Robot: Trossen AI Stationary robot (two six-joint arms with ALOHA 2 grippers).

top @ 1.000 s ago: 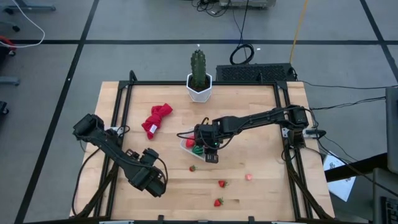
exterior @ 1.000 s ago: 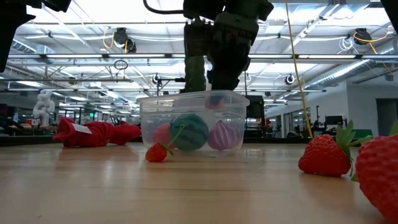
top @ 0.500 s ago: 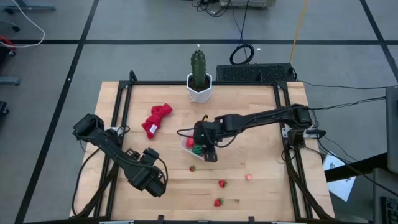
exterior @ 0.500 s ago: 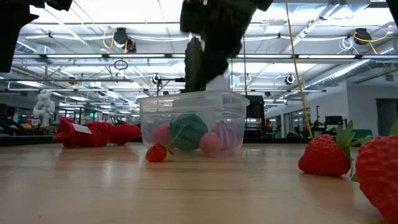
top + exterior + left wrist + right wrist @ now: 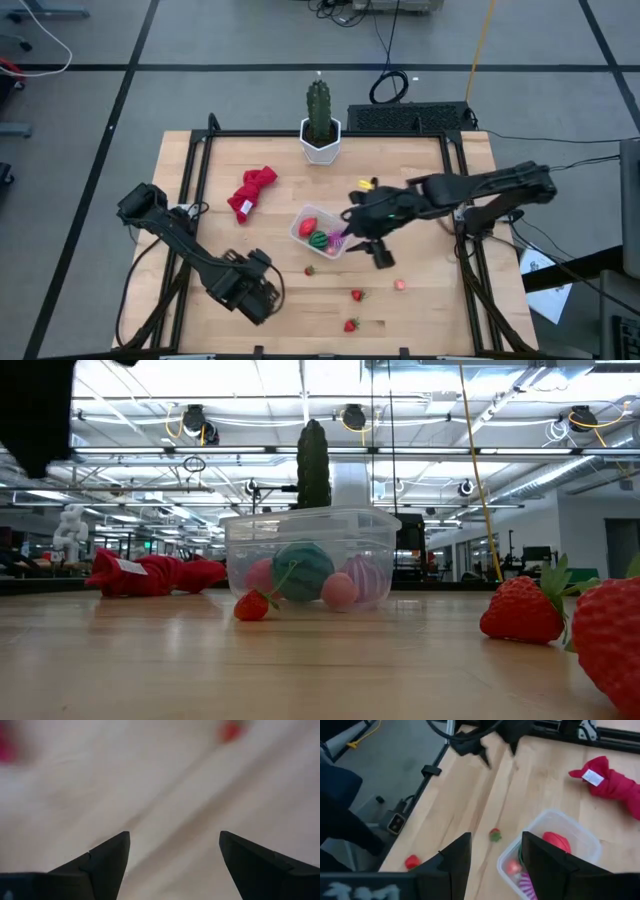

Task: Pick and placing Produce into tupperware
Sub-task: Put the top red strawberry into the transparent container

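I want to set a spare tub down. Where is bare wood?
Free: between cactus pot and the right rail, and the left strip below the red cloth. Crowded: around the tupperware, right gripper and strawberries; left gripper fills the front-left.

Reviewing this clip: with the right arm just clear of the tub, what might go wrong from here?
Strawberries lie loose on the table, small and round, so one may roll from a pinch. One strawberry sits right beside the tupperware, so reaching for it may nudge the light tub. The right gripper, empty, and the open left gripper both hang near that cluster and may get in each other's way.
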